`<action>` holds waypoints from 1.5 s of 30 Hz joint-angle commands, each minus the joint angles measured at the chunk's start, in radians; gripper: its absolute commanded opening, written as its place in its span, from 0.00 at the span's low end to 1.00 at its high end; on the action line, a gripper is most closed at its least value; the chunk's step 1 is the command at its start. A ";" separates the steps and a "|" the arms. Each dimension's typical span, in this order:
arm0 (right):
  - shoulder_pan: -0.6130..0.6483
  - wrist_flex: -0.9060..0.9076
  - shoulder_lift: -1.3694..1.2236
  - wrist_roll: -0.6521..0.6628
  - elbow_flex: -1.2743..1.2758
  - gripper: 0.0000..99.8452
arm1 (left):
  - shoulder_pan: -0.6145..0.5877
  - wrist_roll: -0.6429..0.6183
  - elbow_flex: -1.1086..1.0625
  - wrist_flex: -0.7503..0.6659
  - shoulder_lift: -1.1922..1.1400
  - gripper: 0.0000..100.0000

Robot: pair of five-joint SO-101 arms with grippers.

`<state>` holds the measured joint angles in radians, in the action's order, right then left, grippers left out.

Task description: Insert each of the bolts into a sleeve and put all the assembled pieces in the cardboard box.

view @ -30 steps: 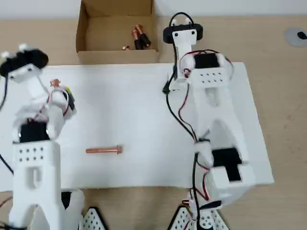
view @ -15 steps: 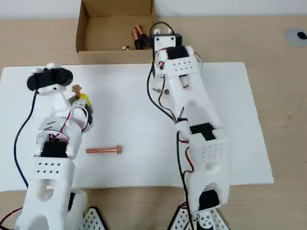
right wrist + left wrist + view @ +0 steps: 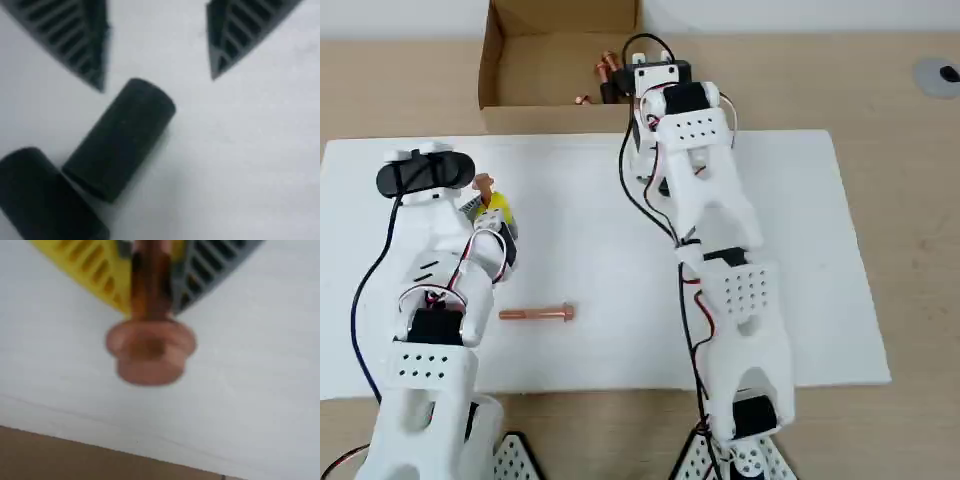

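bolts first: our left gripper is clamped tight on a copper bolt, pinching the shank between its yellow and grey fingers with the head poking out past the tips, over the white mat. a second bolt lies flat on the mat beside the left arm. our right gripper is spread wide with nothing in it, just above a black sleeve lying on its side, with another sleeve touching it. the cardboard box sits past the mat's far edge with a few finished pieces inside.

what worries us: the sleeve is round and sits skewed to the fingers, so closing on it could roll it or squirt it out, and the neighbour is close enough to get shoved or pinched along. we'd also guess the bolt could pivot in that narrow pinch once it's pushed against a sleeve mouth, and then the two won't line up.
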<state>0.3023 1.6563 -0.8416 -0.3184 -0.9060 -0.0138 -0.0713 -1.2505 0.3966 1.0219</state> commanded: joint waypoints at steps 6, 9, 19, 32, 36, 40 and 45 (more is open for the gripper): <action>0.005 0.002 0.002 0.009 -0.099 0.19 | 0.012 0.008 0.011 -0.023 0.028 0.01; 0.005 0.002 0.001 0.003 -0.094 0.19 | 0.012 0.008 0.011 -0.023 0.028 0.01; 0.004 0.003 0.001 -0.140 -0.094 0.19 | 0.012 0.006 0.011 -0.021 0.030 0.01; -0.050 0.075 -0.058 -0.259 -0.094 0.19 | 0.011 -0.077 0.009 -0.018 0.033 0.01; -0.067 0.083 -0.117 -0.281 -0.101 0.19 | 0.011 -0.077 -0.002 -0.023 0.035 0.01; -0.077 0.081 -0.120 -0.279 -0.102 0.19 | 0.011 -0.077 -0.002 -0.023 0.035 0.01; -0.058 0.100 -0.113 -0.235 -0.165 0.19 | 0.011 -0.077 -0.002 -0.023 0.035 0.01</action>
<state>0.2547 1.7407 -0.9735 -0.5762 -0.9828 -0.0138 -0.1435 -1.2643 0.3966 1.0280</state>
